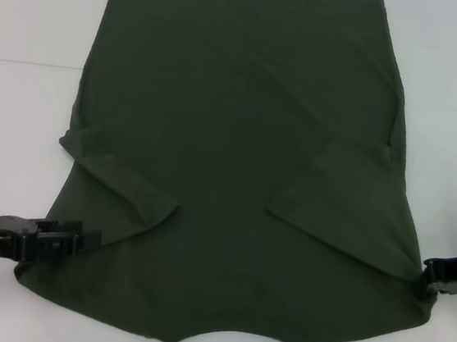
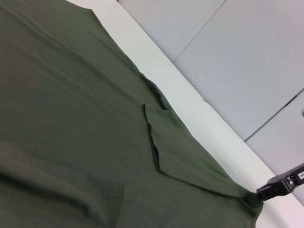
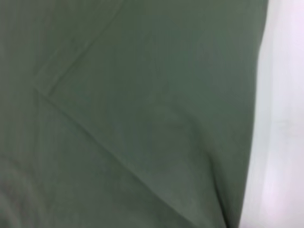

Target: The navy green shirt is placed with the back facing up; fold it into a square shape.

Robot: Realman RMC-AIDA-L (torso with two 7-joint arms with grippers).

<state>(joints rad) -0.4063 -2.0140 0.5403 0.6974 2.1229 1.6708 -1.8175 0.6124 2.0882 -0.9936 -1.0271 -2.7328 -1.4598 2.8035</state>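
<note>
A white tabletop [image 1: 20, 114] fills the head view. Beyond its far edge, the left wrist view shows a grey floor [image 2: 228, 52] with thin dark seams between large panels.

A flat white table [image 1: 20, 114] is carrying a single large, dark olive-green short-sleeved shirt [image 1: 237, 164] of soft matte fabric; the shirt is lying spread across the middle, with bare white surface showing along both side edges; its straight hem is reaching toward the far edge, and its neckline is curving just beside the near edge; both sleeves are lying folded inward over the body; in the left wrist view, the table's far side edge is bordering a grey tiled floor [image 2: 247, 61].
</note>
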